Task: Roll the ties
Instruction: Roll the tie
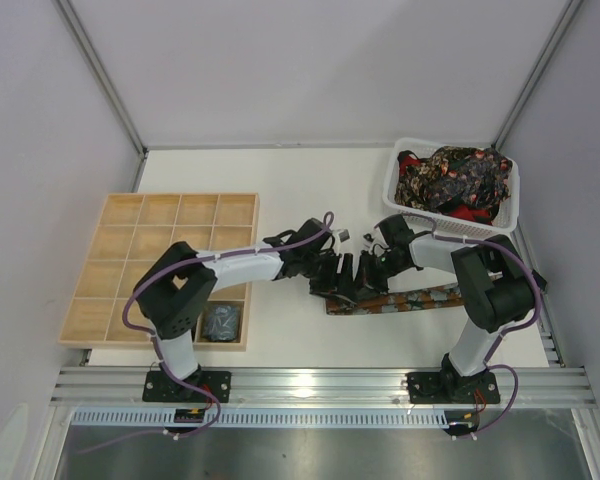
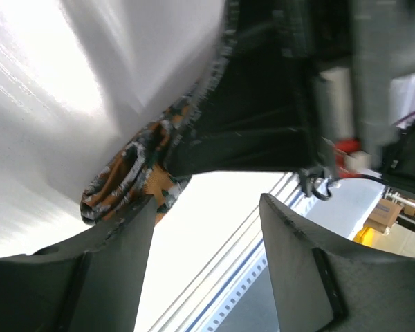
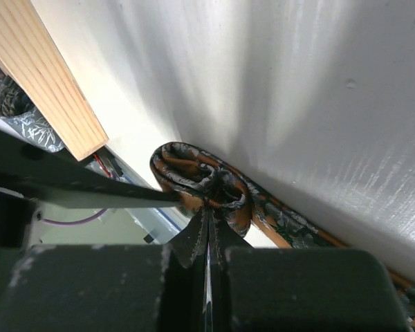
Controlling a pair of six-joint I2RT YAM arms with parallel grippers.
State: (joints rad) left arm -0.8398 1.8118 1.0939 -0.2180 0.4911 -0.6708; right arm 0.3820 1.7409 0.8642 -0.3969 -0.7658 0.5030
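A brown patterned tie point(image 1: 405, 300) lies flat on the table, its left end wound into a small coil point(image 3: 200, 176). My right gripper point(image 3: 209, 207) is shut on the middle of that coil; in the top view it point(image 1: 366, 276) sits at the tie's left end. My left gripper point(image 2: 207, 207) is open, and the coil point(image 2: 135, 173) lies against the outside tip of its left finger point(image 2: 117, 235). In the top view it point(image 1: 337, 272) faces the right gripper closely. One left finger point(image 3: 90, 190) touches the coil's side. A dark rolled tie point(image 1: 221, 322) sits in a tray compartment.
A pale wooden grid tray point(image 1: 160, 215) lies at the left. A white mesh basket point(image 1: 398, 190) at the back right holds a heap of dark ties point(image 1: 452, 178). The table's front rail point(image 1: 320, 382) runs just below the tie.
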